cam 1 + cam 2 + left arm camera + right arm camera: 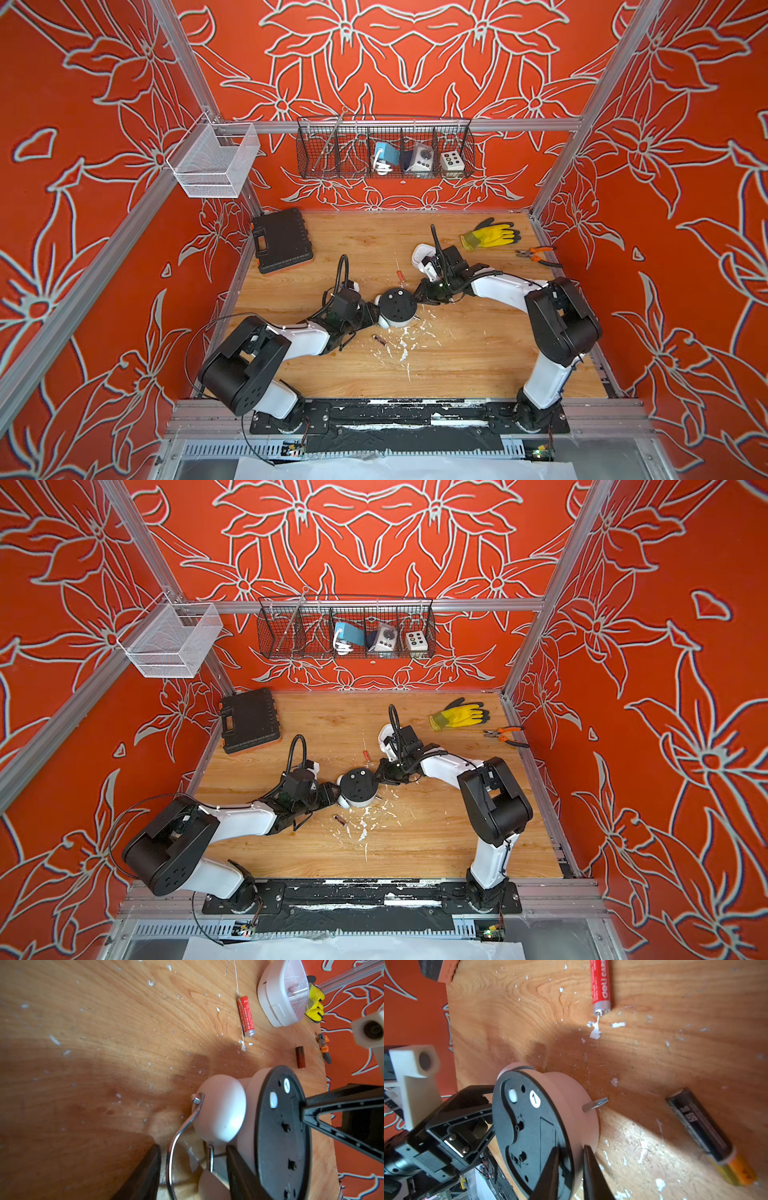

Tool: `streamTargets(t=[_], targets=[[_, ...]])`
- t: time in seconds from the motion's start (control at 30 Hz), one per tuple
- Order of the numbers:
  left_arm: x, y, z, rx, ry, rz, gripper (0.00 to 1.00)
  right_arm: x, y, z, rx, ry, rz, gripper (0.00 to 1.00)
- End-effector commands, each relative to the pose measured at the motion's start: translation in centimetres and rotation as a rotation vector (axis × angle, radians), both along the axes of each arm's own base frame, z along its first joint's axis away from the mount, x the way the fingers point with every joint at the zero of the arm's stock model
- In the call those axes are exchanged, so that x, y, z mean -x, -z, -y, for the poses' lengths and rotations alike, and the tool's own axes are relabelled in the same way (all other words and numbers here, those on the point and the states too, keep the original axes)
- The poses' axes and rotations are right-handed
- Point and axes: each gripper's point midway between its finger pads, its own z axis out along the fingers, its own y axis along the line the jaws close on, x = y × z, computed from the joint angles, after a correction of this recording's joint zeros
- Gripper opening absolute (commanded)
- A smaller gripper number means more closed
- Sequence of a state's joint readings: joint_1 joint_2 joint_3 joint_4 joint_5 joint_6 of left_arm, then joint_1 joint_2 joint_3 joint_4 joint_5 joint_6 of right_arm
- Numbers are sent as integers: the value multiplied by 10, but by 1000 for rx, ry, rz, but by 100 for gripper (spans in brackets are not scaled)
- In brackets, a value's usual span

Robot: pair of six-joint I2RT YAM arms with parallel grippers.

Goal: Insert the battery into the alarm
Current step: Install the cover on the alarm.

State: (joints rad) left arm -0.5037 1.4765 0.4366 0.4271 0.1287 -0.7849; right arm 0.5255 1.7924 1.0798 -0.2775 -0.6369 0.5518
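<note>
Tabletop (pixel 478 357): pale wood-grain board, scuffed and strewn with white flakes. Near its centre lies the alarm (pixel 397 306), face down. It has a round, pale matt plastic body and a flat black back plate with small holes and a white sticker marked 1. Its domed bells and bent wire handle sit on the side toward the left arm. The left gripper (pixel 372 312) has its black fingers apart, straddling the wire handle and hammer; cannot tell whether they press on anything. The right gripper (pixel 571 1149) has slim black fingers nearly together, clamped over the alarm's rim, one on the back plate and one on the outer wall. A black battery (pixel 702 1126), a cylinder with a yellow-orange end, lies loose just beside the alarm on the robot's side, near the left gripper but apart from both. A red battery (pixel 601 987), glossy with a silver cap, lies beyond the alarm near the right gripper, untouched.
</note>
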Motion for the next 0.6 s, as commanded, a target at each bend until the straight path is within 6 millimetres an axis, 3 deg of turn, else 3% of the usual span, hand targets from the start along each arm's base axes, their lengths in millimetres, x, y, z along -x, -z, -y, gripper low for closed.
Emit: streamTargets(t=[0.0, 0.17, 0.4, 0.57], targets=[[7, 12, 1, -15, 17, -44, 50, 24, 15, 5, 64, -36, -73, 21], [7, 14, -4, -14, 2, -51, 46, 15, -11, 1, 23, -19, -1, 36], [8, 21, -11, -21, -23, -72, 38, 13, -29, -1, -14, -7, 39, 38], [9, 20, -17, -12, -46, -70, 39, 12, -34, 0, -22, 8, 60, 38]])
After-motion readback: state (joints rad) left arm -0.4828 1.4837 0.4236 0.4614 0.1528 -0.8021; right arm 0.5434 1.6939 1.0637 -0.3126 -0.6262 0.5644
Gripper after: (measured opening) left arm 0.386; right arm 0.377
